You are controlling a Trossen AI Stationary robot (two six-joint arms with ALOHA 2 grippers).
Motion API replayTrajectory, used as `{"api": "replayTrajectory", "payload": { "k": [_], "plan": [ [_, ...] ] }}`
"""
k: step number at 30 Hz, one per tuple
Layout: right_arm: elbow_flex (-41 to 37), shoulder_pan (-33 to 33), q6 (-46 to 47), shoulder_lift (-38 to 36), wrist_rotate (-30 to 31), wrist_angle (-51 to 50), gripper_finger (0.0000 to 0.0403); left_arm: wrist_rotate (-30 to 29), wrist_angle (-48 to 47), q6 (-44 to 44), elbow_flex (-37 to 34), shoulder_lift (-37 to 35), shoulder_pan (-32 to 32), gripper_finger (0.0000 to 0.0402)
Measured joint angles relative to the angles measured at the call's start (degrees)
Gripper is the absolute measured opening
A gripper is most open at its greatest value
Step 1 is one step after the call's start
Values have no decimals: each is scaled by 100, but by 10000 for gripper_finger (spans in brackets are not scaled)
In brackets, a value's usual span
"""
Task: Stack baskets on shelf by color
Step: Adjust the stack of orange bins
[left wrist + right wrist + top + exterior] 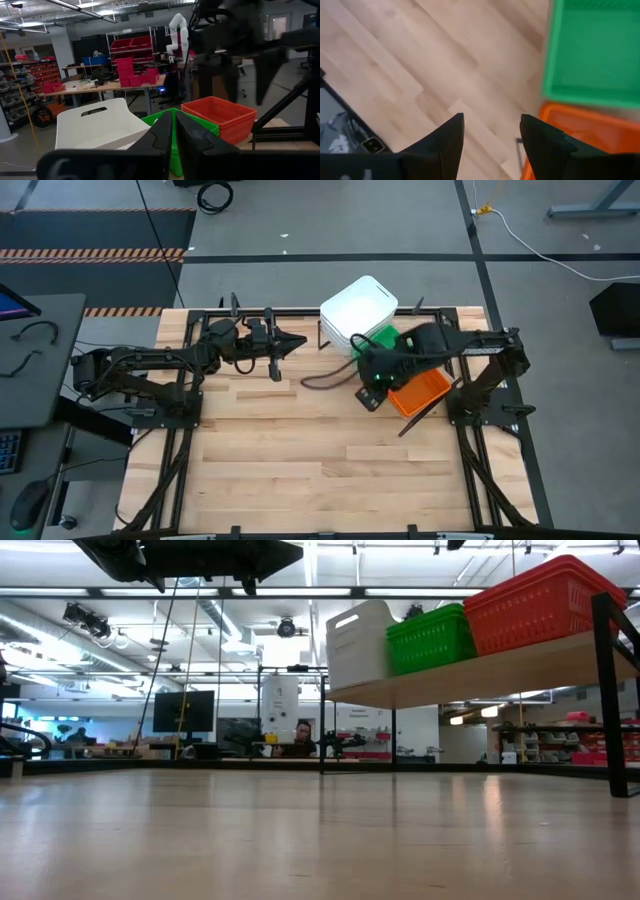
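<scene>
Since all the baskets in sight already sit on the shelf (pixel 520 668), the job looks close to finished, each colour gathered in its own place; how many trays each pile holds cannot be told. The white baskets (pixel 358 311) take one end of the slanted board, the green baskets (pixel 383 339) the middle and the orange baskets (pixel 420 393) the other end, the three colours touching side by side in a row that runs diagonally across the far right part of the tabletop (pixel 300 450).

The right tool (pixel 492 131) is much the nearer one. It hangs above the row with its fingers spread apart and nothing between them. In its wrist view a green rim and an orange rim both lie just beyond the fingertips, with bare tabletop planks on the other side. That would place it over the row's edge on the tabletop side, near the seam between green and orange. Its arm reaches in from the right edge, folded over the shelf and hiding part of the green pile from above.

The left tool (pixel 287 344) waits well apart, fingers pressed together and empty. It is held level above the tabletop, pointing toward the white end.
</scene>
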Motion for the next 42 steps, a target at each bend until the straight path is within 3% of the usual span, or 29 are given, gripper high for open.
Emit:
{"api": "replayTrajectory", "payload": {
  "k": [10, 30, 42],
  "plan": [
    [-514, 826, 1136, 1, 87, -2, 198, 0, 0, -40, 0, 0, -7, 33],
    [-1989, 938, 1731, -899, 168, -4, 196, 4, -32, -188, 0, 0, -48, 35],
    [-2179, 933, 1559, -836, 290, 0, 196, 2, -34, -185, 0, 0, -46, 36]
  ]
}}
